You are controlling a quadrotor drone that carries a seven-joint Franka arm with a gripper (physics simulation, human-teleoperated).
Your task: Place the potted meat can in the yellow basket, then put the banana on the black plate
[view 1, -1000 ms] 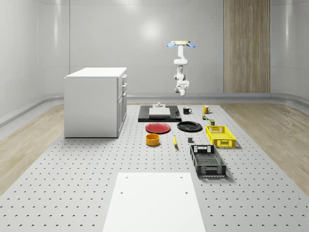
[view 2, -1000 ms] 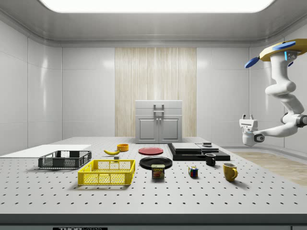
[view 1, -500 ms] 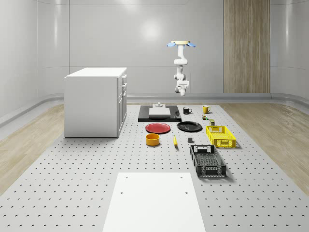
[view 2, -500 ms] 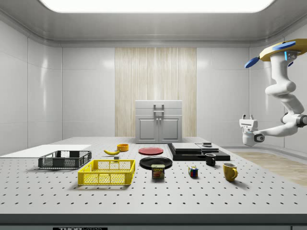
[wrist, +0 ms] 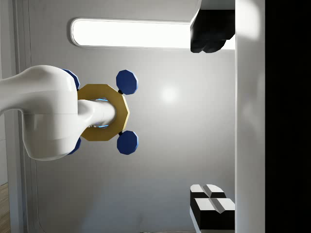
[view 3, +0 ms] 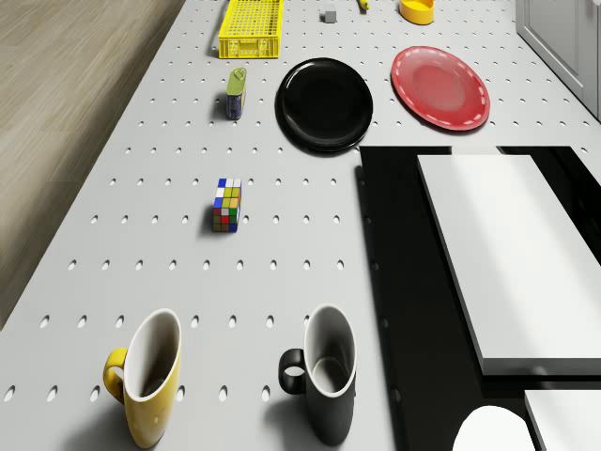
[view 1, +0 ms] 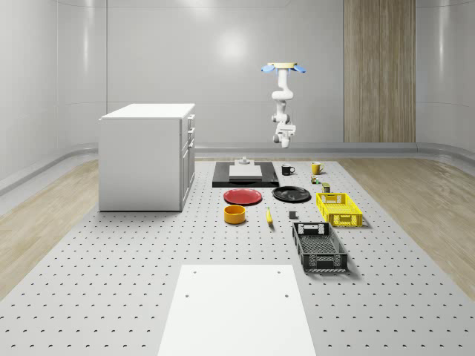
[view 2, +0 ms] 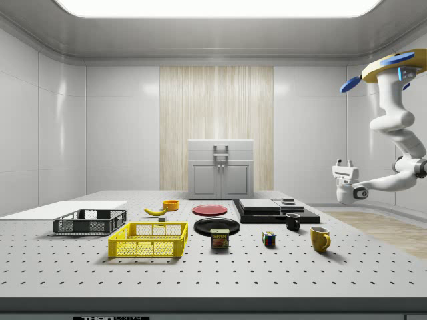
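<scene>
The potted meat can stands on the perforated table between the yellow basket and a Rubik's cube; it also appears as a small can and, seen from the drone, standing by the plate. The banana lies near an orange bowl. The black plate is bare. The drone hovers high over the table's far end, above the mugs. My gripper points up, open and empty, far from the can.
A yellow mug and a black mug stand beside a black slab bearing a white block. A Rubik's cube, red plate, orange bowl, black crate and white cabinet are also around.
The drone and arm have shifted slightly toward the whole-scene view's right. The gripper keeps its upward pose and the things on the table have not moved.
</scene>
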